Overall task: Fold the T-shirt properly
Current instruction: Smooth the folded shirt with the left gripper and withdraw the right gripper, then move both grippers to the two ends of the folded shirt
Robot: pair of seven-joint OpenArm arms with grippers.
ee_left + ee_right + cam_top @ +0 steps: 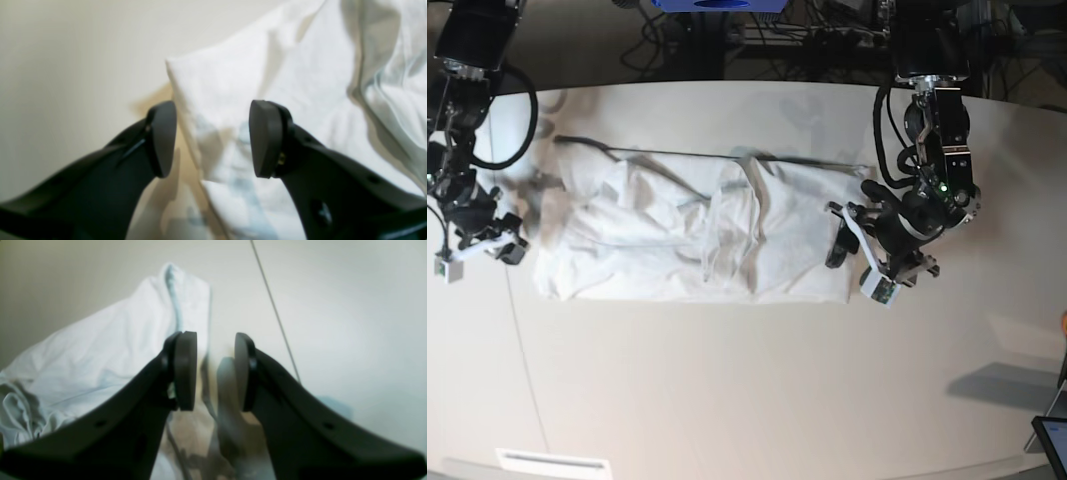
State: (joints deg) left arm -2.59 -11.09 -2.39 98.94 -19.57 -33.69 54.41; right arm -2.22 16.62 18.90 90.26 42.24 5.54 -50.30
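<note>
1. The shirt (pixel 697 240) lies on the table (pixel 747 400) as a long wrinkled band; in the base view its long axis runs side to side, from one arm to the other.
2. A bunched ridge of cloth crosses the band near its middle, running across the short way.
3. The left gripper (pixel 211 140) is at one end of the band, jaws apart with nothing clamped between them.
4. In the left wrist view a corner of the shirt (pixel 267 66) points away past the jaw tips. The cloth edge runs back through the gap, nearer one pad; most of the cloth spreads beyond the other pad.
5. The right gripper (pixel 215 371) is at the other end, jaws parted by a narrower gap and holding nothing.
6. In the right wrist view the shirt (pixel 100 353) lies mostly to one side of the jaws. Its narrow end reaches ahead past the near pad, and bare table lies beyond the other pad.
</note>
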